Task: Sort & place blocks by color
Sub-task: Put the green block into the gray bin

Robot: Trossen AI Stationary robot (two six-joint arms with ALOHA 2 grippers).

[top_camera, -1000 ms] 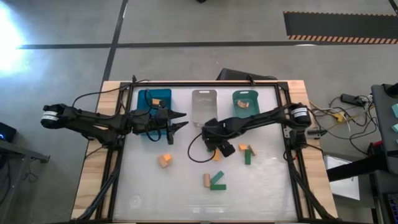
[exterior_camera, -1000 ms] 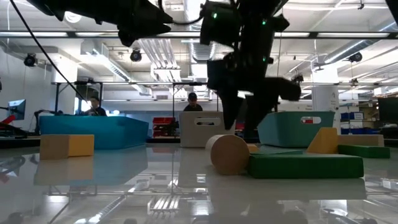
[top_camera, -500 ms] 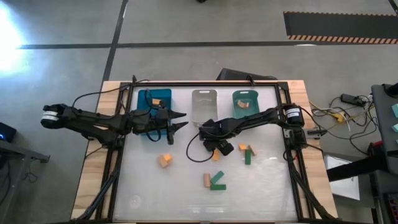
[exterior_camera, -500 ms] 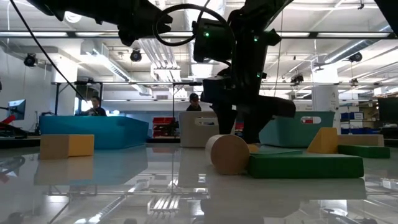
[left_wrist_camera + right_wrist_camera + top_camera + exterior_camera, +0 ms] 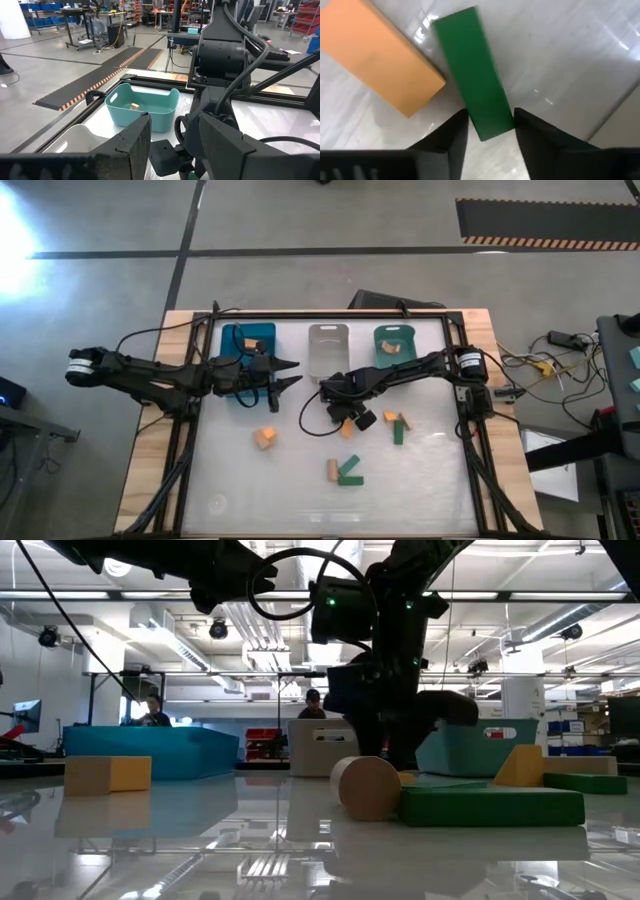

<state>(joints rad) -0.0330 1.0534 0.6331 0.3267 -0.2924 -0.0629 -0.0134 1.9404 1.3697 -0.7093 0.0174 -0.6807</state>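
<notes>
A: How far is the sorting?

B: Little is done. One tan block [image 5: 392, 348] lies in the teal bin [image 5: 395, 332]; about ten blocks [image 5: 264, 438] are still on the table [image 5: 430, 480].

A: And the grippers?

B: Right gripper [image 5: 489, 131] is low, its jaws close around the end of a green block [image 5: 472, 70], beside an orange block [image 5: 375, 62]. Left gripper [image 5: 291, 374] hangs by the blue bin [image 5: 240, 335], jaws apart, empty.

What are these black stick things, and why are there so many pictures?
They are two robot arms at a white table. One camera looks down from above, one peeks along the tabletop, one rides on each wrist. Small wooden blocks lie on it, with a blue bin, a clear bin and a teal bin behind. The right gripper pinches a green block beside an orange block. The left gripper hangs open by the blue bin, empty.
</notes>
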